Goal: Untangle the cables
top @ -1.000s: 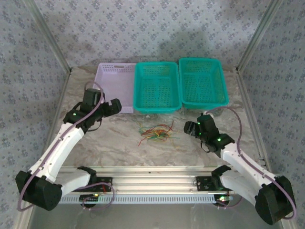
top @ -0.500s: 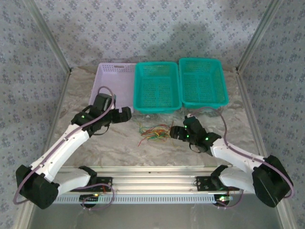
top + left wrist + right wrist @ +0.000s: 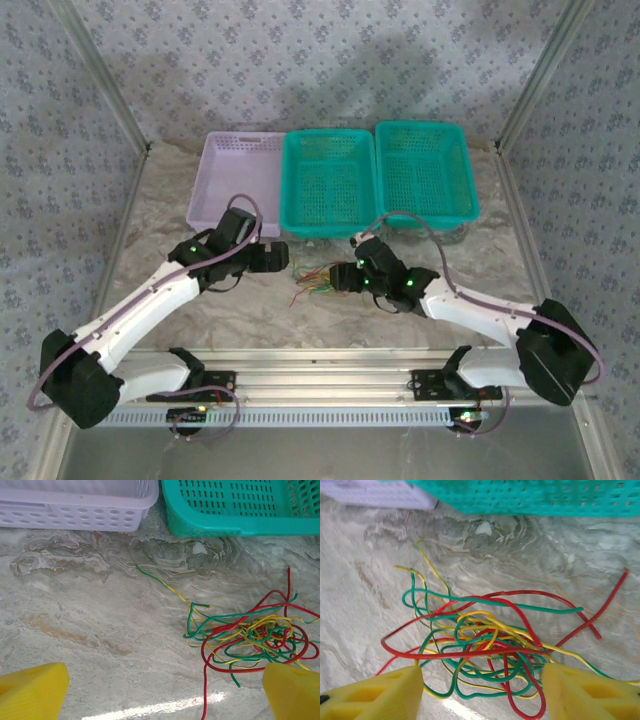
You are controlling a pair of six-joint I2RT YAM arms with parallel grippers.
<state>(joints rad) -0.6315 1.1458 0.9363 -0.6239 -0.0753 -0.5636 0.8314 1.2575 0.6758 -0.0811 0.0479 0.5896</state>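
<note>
Glossy plastic-coated cables (image 3: 485,641), perforated plastic baskets (image 3: 328,134), smooth marbled tabletop (image 3: 330,316).

You find the cables (image 3: 322,280) hemmed in on two sides. The left gripper (image 3: 283,258) stands just beside their left edge and the right gripper (image 3: 343,279) sits over their right edge, jaws apart on both. Behind the tangle, the front walls of the middle teal basket (image 3: 330,227) and the lavender basket (image 3: 228,143) close off the far side. You have bare table (image 3: 300,320) open toward the near edge. Between the left pads (image 3: 30,692) the marble lies mostly free; loops reach one pad only.
</note>
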